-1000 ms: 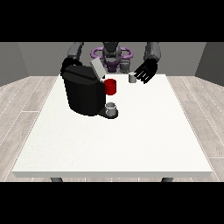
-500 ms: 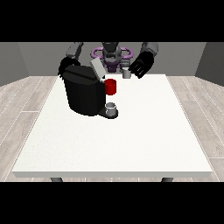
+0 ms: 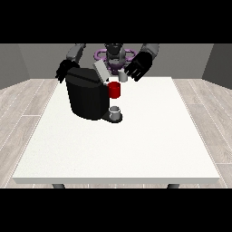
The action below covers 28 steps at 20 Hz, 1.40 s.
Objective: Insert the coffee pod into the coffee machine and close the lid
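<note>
Since a second ago your hand at the view's right (image 3: 138, 67) has lifted and drawn nearer the coffee machine, gripping the small grey coffee pod (image 3: 122, 77). Nearest you, a small grey cup (image 3: 115, 111) stands under the black coffee machine (image 3: 87, 95), lid (image 3: 100, 70) raised. Behind, the other hand (image 3: 63, 70): fingers unclear.

A large white table (image 3: 136, 149) stands on a grey wood-plank floor (image 3: 22, 97).

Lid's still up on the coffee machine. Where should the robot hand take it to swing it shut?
Probably the raised free end of the lid, from above: it tilts up off the coffee machine. The robot hand at the view's right hovers nearest.
</note>
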Each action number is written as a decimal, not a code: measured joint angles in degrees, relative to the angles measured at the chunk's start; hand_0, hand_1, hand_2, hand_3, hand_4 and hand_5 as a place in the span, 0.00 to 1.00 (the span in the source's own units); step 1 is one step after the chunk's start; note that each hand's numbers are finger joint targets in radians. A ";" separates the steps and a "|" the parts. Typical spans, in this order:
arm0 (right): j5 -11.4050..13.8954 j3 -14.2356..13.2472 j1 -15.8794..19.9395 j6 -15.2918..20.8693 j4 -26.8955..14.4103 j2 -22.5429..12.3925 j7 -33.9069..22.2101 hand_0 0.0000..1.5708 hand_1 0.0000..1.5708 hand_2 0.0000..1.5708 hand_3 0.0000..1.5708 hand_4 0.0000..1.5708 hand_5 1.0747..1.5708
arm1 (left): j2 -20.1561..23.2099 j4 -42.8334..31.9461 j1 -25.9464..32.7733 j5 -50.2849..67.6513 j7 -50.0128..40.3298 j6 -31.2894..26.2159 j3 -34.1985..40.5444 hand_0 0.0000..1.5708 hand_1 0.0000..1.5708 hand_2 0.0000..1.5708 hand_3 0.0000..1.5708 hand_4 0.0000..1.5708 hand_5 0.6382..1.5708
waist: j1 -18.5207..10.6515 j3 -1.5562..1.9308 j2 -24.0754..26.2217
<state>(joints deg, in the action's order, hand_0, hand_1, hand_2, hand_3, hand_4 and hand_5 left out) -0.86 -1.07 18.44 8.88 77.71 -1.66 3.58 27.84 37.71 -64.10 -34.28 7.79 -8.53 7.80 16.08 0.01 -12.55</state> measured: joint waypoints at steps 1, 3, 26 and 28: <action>0.05 -0.11 0.38 0.05 0.26 -0.25 -0.44 0.00 0.00 0.00 0.00 0.29 1.00 | -0.22 -0.08 -0.29 -0.22 -0.23 0.54 0.01 0.82 0.82 0.83 0.78 0.32 1.00 | 0.29 0.00 -0.21; 0.29 0.02 0.35 0.24 0.85 -0.35 -1.04 0.00 0.00 0.00 0.00 0.33 1.00 | -0.52 -0.36 -0.18 -0.63 -0.01 1.06 -0.17 0.81 0.81 0.83 0.79 0.31 1.00 | 0.47 -0.01 -0.32; -0.50 -0.25 -0.96 0.45 2.53 -0.26 -1.10 0.00 0.00 0.00 0.00 0.28 1.00 | -3.09 -2.34 -2.48 -2.72 -0.59 1.05 -0.89 0.75 0.75 0.81 0.77 0.33 1.00 | 1.36 0.01 -1.40; -1.18 -1.06 -1.17 -0.12 1.79 -0.51 0.38 0.00 0.00 0.00 0.00 0.29 1.00 | -3.23 -2.20 -2.70 -2.84 -0.80 1.01 -0.90 0.74 0.74 0.79 0.75 0.31 1.00 | 1.09 0.01 -1.92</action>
<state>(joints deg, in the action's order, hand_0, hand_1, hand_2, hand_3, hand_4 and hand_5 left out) -2.04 -2.14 17.27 8.77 79.49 -2.17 3.96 24.61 35.51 -66.80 -37.11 6.99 -7.51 6.90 17.18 0.02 -14.46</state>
